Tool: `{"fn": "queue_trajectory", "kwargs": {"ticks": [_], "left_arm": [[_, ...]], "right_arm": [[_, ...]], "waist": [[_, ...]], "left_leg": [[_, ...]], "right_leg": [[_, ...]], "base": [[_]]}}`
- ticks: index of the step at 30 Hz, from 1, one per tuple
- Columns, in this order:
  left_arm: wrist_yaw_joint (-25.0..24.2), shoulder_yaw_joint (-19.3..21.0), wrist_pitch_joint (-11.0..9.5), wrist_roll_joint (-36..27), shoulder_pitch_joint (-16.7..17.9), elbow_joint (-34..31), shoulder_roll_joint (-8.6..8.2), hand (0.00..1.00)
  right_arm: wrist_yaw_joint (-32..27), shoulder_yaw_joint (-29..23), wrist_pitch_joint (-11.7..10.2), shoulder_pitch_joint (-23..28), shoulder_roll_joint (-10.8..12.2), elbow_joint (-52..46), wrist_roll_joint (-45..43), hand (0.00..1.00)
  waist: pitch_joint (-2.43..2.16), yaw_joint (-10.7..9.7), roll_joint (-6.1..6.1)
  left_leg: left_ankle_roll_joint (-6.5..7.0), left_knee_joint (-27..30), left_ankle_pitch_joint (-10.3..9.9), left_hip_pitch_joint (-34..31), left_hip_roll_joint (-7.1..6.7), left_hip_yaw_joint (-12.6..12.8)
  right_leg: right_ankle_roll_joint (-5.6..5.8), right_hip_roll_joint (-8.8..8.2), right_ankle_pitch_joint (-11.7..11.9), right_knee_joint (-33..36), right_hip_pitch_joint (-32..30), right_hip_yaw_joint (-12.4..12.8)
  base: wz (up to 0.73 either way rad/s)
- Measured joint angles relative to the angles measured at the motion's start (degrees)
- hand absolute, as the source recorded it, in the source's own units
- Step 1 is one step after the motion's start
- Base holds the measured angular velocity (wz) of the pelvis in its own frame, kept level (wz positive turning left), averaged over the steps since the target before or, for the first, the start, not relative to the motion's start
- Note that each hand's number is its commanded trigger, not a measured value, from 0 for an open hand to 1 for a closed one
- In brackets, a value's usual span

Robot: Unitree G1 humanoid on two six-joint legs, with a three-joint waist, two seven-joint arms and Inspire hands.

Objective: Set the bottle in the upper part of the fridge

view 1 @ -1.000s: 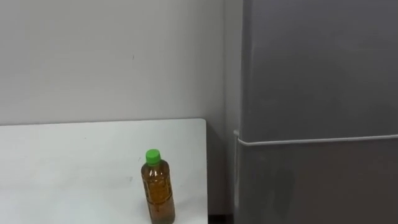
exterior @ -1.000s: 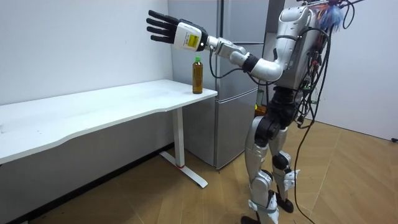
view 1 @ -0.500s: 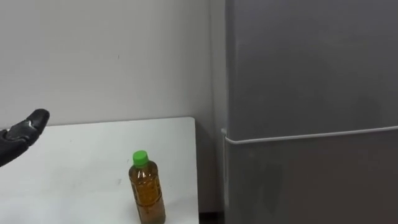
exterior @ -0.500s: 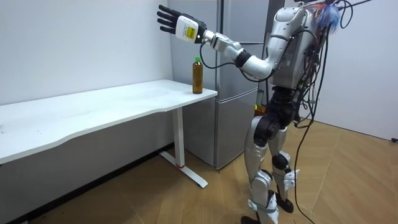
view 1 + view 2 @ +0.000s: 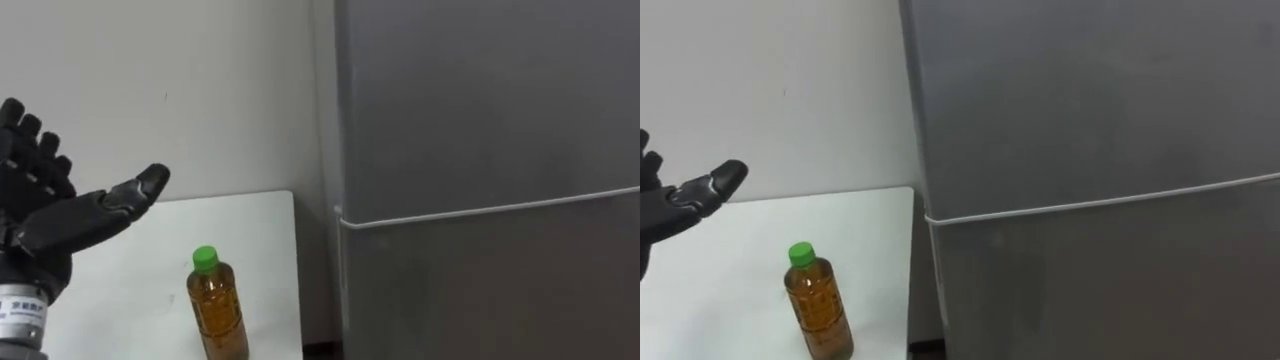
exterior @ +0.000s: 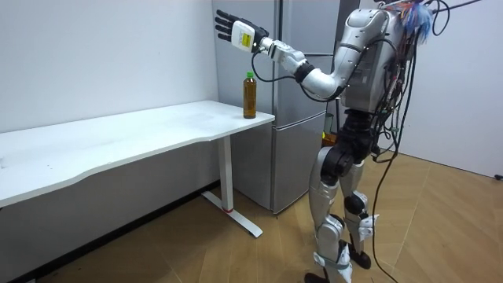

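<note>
The bottle (image 5: 218, 312) is clear with amber liquid and a green cap. It stands upright near the right end of the white table (image 5: 262, 225), close to the table's edge. My left hand (image 5: 52, 225) is raised above and left of the bottle, open, its fingers straight and spread, touching nothing. In the room view the left hand (image 6: 236, 30) is held high above the bottle (image 6: 249, 96), just in front of the fridge. The grey fridge (image 5: 480, 100) stands to the right of the table, both doors shut, with a seam between the upper and lower door.
A plain white wall runs behind the table. A narrow gap separates the table's right end from the fridge side. In the room view I stand upright on the wooden floor (image 6: 440, 236), facing the fridge (image 6: 295, 86) and the table end.
My left hand has swung from over the table toward the fridge and come into the eye view, still open. The eye view has shifted, so the bottle and fridge sit further left.
</note>
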Motion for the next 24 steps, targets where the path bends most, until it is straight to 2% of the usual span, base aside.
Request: {"fn": "queue_trajectory", "kwargs": {"ticks": [4, 8, 11, 15, 21, 24], "left_arm": [[-0.98, -0.89, 0.18, -2.05, -1.69, -0.24, 0.0, 0.0], [-1.54, -2.07, 0.19, -2.02, -1.69, -0.57, 0.0, 0.0], [-3.13, -2.6, 0.55, -2.03, -1.84, -0.57, -0.01, 0.0], [-3.56, -4.95, 0.98, -2.11, -3.29, -0.56, -0.16, 0.0], [-4.84, -5.58, 2.76, -7.2, -4.81, -0.34, -0.63, 0.0], [-5.71, -6.68, 3.65, -8.79, -6.79, 1.78, -0.68, 0.0]], "right_arm": [[0.1, -0.08, 0.04, -0.02, -0.04, -0.03, -0.06, 0.0], [0.13, -0.13, 0.02, -0.34, -0.11, 0.0, -0.05, 0.0], [0.15, -0.14, 0.36, -1.15, -0.1, -0.04, -0.06, 0.0], [0.15, -0.04, 0.96, -1.53, -0.1, -0.03, 0.0, 0.0], [-0.21, 0.05, 1.93, -2.21, 0.1, -0.1, -0.02, 0.0], [-0.6, 0.07, 2.54, -2.29, 0.19, -0.24, 0.01, 0.0]], "waist": [[0.03, -0.56, 0.06], [0.21, -1.42, 0.43], [0.38, -2.89, 0.68], [0.41, -3.12, 0.66], [0.49, -4.41, 0.48], [0.54, -4.42, 0.37]], "left_leg": [[0.04, -0.01, 0.04, 0.15, 0.0, 0.11], [0.04, -0.11, 0.04, 0.46, 0.01, 0.57], [0.04, -0.12, 0.04, 0.38, 0.01, 0.77], [0.04, -0.23, 0.04, 0.38, 0.01, 1.06], [0.04, -0.41, 0.04, 0.79, 0.01, 1.5], [0.04, -0.42, 0.04, 0.84, 0.02, 1.5]], "right_leg": [[0.0, 0.0, 0.0, 0.05, 0.13, 0.14], [0.0, 0.0, 0.0, 0.03, 0.1, 0.61], [0.02, 0.0, -0.01, -0.01, -0.1, 0.73], [0.04, 0.0, -0.02, -0.06, -0.24, 1.02], [0.03, 0.0, -0.02, 0.01, -0.24, 1.4], [0.03, 0.0, -0.02, 0.07, -0.24, 1.42]], "base": [[0.0], [-0.06], [-0.01], [-0.04], [-0.03], [-0.01]]}}
